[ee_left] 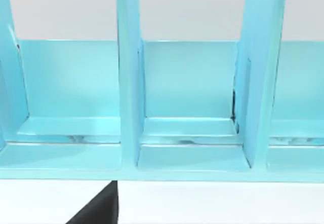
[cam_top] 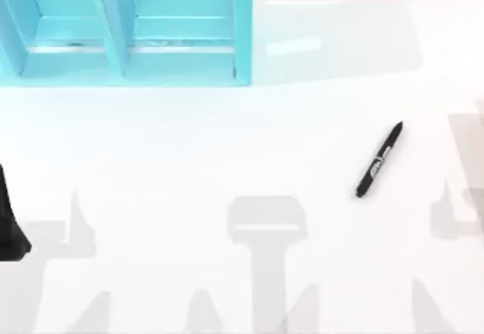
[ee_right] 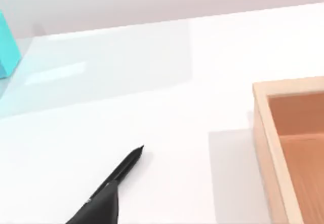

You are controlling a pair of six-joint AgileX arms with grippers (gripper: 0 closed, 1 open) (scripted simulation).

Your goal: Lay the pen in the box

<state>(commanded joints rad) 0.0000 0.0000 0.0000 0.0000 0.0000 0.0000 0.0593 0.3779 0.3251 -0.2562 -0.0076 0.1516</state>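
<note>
I've got a white table under even light, turquoise compartmented shelf at its far left.

Slim black pen flat and diagonal on the white bench's right side; open wooden box nearby.

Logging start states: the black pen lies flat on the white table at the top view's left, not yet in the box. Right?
Not quite. The pen lies flat on the white table, not boxed, but at the right, as the top view shows.
</note>
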